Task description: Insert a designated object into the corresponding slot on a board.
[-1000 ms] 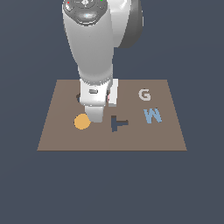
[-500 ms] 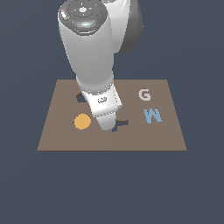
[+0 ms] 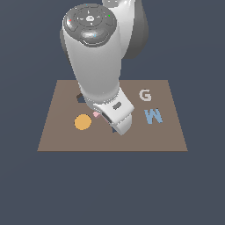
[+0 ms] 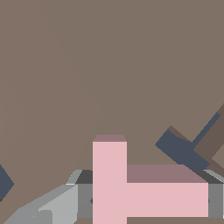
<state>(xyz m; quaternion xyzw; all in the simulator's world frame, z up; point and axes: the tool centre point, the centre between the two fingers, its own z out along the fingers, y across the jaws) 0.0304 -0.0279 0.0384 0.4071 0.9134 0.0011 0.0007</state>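
In the wrist view the designated object (image 4: 131,190), a pale pink T-shaped flat piece, sits between two grey fingers (image 4: 83,199); my gripper (image 4: 151,199) is shut on it. Beyond it lies part of the dark slot (image 4: 181,151) in the brown board (image 4: 87,65), a little off to one side of the piece. From the exterior view the arm's hand (image 3: 116,115) hovers low over the board (image 3: 52,136) and covers the slot. Only a pink sliver of the designated object (image 3: 96,114) shows beside the hand.
An orange disc (image 3: 82,122) lies on the board at the exterior view's left. A dark pentagon cut-out (image 3: 80,97) peeks out behind the arm. A white G (image 3: 145,94) and a blue W (image 3: 153,116) sit at the exterior view's right.
The hand has moved toward the exterior view's right with the pink piece in it. It now covers the T-shaped slot, which was in plain sight a second ago.
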